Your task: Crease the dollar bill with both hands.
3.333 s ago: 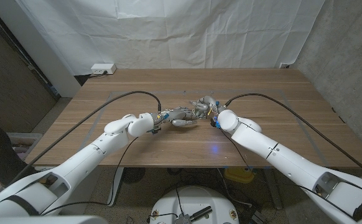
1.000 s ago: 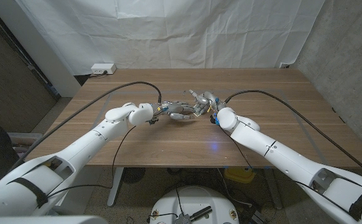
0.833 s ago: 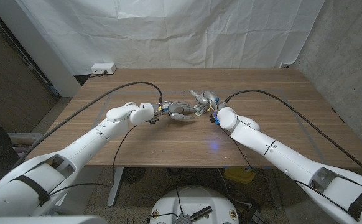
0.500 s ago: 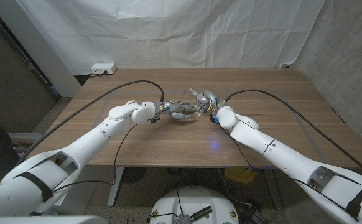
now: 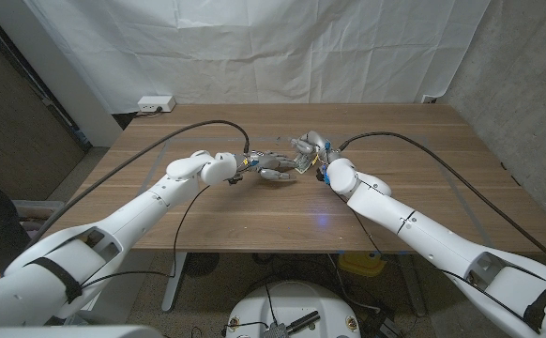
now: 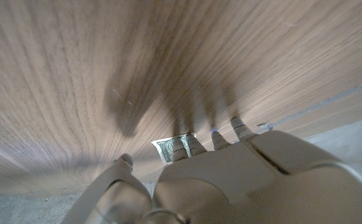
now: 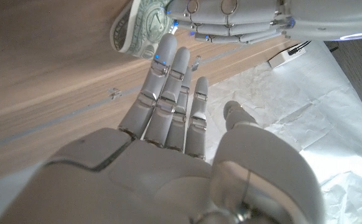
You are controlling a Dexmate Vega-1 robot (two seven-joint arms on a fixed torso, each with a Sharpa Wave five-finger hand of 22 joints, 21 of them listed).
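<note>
The bill (image 7: 137, 28), curled over, sits under the left hand (image 5: 271, 164) near the table's (image 5: 207, 211) middle, fingers pressing it. The right hand (image 5: 310, 150), nearly closed, fingers bent, touches its edge. Mid-crease; next, press along the fold.

Right hand (image 7: 168, 149) seen from behind, fingers bent and nearly closed, holding nothing, tips near the bill (image 7: 137, 28). Bill curled into a fold, its edge on the wooden counter (image 7: 38, 93). Left hand (image 7: 243, 18) lies across the bill, fingers pressing on it. White cloth (image 7: 305, 124) beyond the counter's edge.
</note>
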